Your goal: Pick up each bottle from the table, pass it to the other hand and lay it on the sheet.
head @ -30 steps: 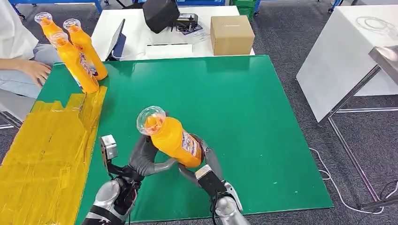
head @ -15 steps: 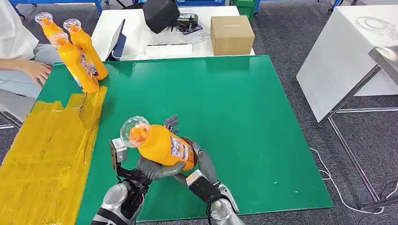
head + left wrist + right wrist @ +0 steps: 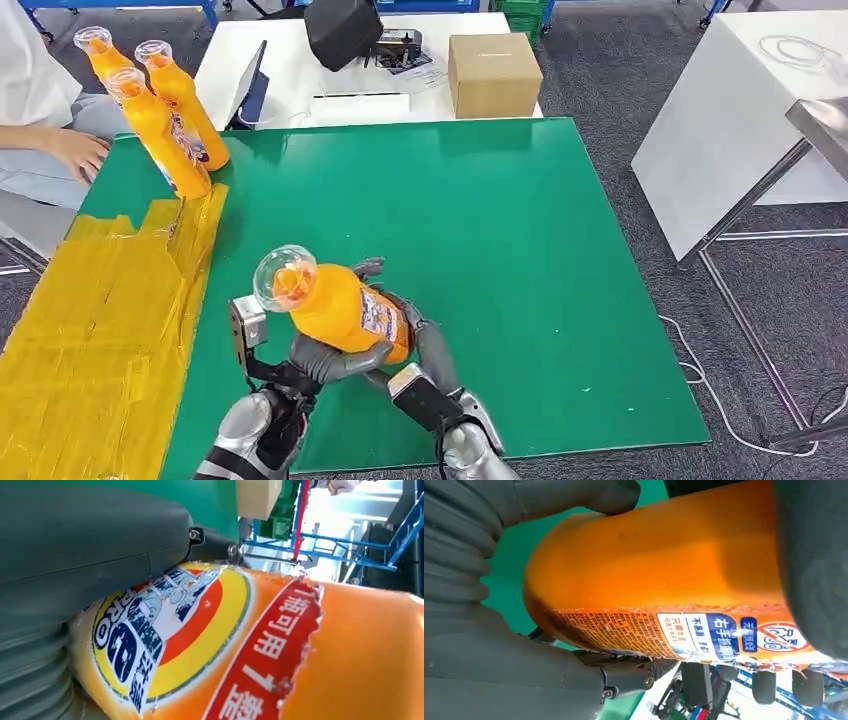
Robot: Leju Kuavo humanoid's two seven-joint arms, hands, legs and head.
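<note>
An orange bottle (image 3: 340, 308) with a clear cap hangs tilted above the near part of the green table (image 3: 520, 250), cap toward the left. My left hand (image 3: 322, 357) holds it from beneath, the thumb pressed on the label (image 3: 165, 630). My right hand (image 3: 428, 345) still grips its base end, with fingers (image 3: 369, 268) showing behind the bottle (image 3: 664, 575). The crinkled yellow sheet (image 3: 90, 320) covers the table's left side. Three more orange bottles (image 3: 165, 135) stand upright at the sheet's far end.
A person's hand (image 3: 75, 150) rests by the table's far left corner. Behind the green table stands a white table with a cardboard box (image 3: 493, 75), a laptop (image 3: 250, 95) and a black object (image 3: 343, 30). A white bench (image 3: 730, 120) stands to the right.
The bottle has moved left and a little lower, tilting further toward the sheet. My left hand has wrapped under it while my right hand followed at the base.
</note>
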